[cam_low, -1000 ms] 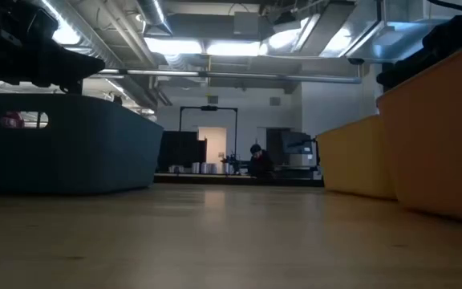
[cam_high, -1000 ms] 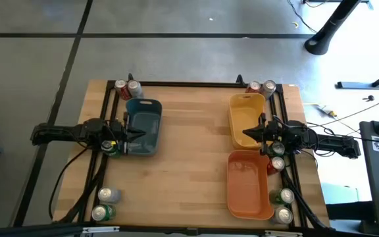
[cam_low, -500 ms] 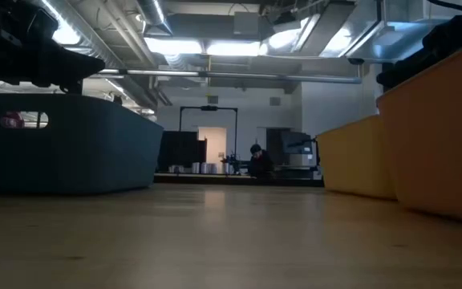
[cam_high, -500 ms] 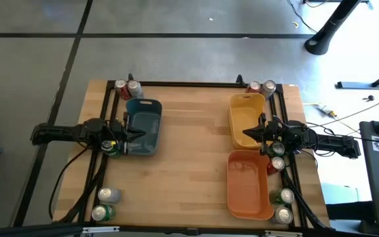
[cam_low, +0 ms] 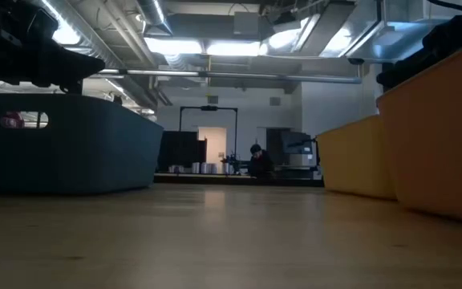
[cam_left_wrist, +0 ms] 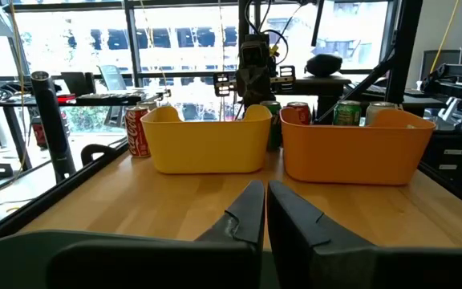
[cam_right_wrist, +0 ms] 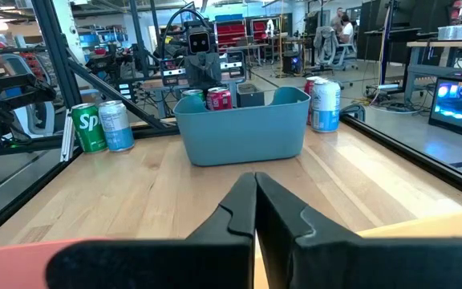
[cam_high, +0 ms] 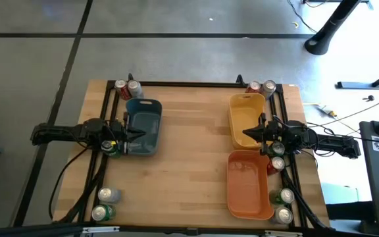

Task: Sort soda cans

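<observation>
Soda cans stand in small groups along the table's left and right edges. In the high view a red can (cam_high: 120, 86) and a silver can (cam_high: 134, 87) stand at the far left. A green can (cam_high: 114, 149) stands beside my left arm, and two more cans (cam_high: 104, 204) are at the near left. Other cans stand at the far right (cam_high: 262, 86), beside my right arm (cam_high: 278, 157) and at the near right (cam_high: 283, 205). My left gripper (cam_high: 137, 133) hovers shut over the blue-grey bin (cam_high: 143, 122). My right gripper (cam_high: 245, 135) hovers shut over the near part of the yellow bin (cam_high: 246, 112).
A black frame rail (cam_high: 183, 83) runs along the table's far edge and down both sides, beside the cans. Bare wood (cam_high: 189, 151) lies between the blue-grey bin and the two right-hand bins. A person (cam_low: 257, 160) sits far off in the room behind.
</observation>
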`<state>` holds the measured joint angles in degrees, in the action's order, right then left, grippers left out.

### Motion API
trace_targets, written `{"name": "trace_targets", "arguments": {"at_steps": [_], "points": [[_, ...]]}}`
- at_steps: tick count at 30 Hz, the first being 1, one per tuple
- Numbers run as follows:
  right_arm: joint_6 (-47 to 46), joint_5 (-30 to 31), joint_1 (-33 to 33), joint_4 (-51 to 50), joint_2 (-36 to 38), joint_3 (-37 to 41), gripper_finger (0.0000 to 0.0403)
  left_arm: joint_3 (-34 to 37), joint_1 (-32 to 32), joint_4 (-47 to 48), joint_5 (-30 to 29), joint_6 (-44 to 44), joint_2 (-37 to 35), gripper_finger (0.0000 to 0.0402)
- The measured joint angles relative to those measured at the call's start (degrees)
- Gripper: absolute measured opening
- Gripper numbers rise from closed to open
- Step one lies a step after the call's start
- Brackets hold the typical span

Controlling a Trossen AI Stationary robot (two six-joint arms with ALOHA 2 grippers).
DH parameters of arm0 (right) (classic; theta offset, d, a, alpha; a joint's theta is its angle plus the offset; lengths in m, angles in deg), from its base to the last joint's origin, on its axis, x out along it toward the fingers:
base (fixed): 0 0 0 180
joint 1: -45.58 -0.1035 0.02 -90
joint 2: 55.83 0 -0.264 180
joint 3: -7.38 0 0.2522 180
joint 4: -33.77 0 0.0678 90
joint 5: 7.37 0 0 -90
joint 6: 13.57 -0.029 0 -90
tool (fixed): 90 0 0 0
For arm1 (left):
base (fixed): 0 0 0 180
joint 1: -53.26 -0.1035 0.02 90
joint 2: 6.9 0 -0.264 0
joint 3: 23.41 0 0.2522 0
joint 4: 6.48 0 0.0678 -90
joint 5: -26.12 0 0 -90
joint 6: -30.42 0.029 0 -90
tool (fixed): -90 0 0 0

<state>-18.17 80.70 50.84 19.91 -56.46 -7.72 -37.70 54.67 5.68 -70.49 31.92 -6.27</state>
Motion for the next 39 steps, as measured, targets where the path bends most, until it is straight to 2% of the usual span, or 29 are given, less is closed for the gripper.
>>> {"name": "trace_targets", "arguments": {"at_steps": [7,13,16,19,21,25,29,34,39], "points": [[0.0,-0.02,0.02,-0.02,0.0,0.02,0.0007,0.0,-0.03,0.0,-0.02,1.47,0.01,0.0011],[0.0,-0.02,0.02,-0.02,0.02,0.02,0.0007,0.0,0.0,-0.44,-1.88,24.05,0.01,0.0011],[0.0,-0.01,0.02,-0.01,0.02,0.02,0.0007,0.0,0.0,-0.37,-1.84,28.66,0.02,0.0011],[0.0,-0.02,0.02,0.08,0.02,0.02,0.0007,0.0,0.0,-0.5,-1.81,28.92,0.0,0.0011],[0.0,-0.02,0.02,0.13,0.02,0.02,0.0007,0.0,0.04,-2.6,-1.18,25.56,0.01,0.0011],[0.0,-0.02,0.02,0.22,0.02,0.06,0.0007,0.0,0.09,-4.89,0.02,12.26,0.0,0.0011],[-0.53,-0.05,0.0,0.26,0.02,0.06,0.0007,0.0,0.07,-5.24,0.04,5.78,0.0,0.0011],[-8.68,-0.15,0.02,0.28,0.02,0.06,0.0007,0.0,0.07,-5.33,0.04,-3.97,0.0,0.0011],[-7.07,2.69,0.02,2.15,0.0,0.28,0.0007,0.0,0.07,-5.88,0.04,-14.57,0.0,0.0011]]}}
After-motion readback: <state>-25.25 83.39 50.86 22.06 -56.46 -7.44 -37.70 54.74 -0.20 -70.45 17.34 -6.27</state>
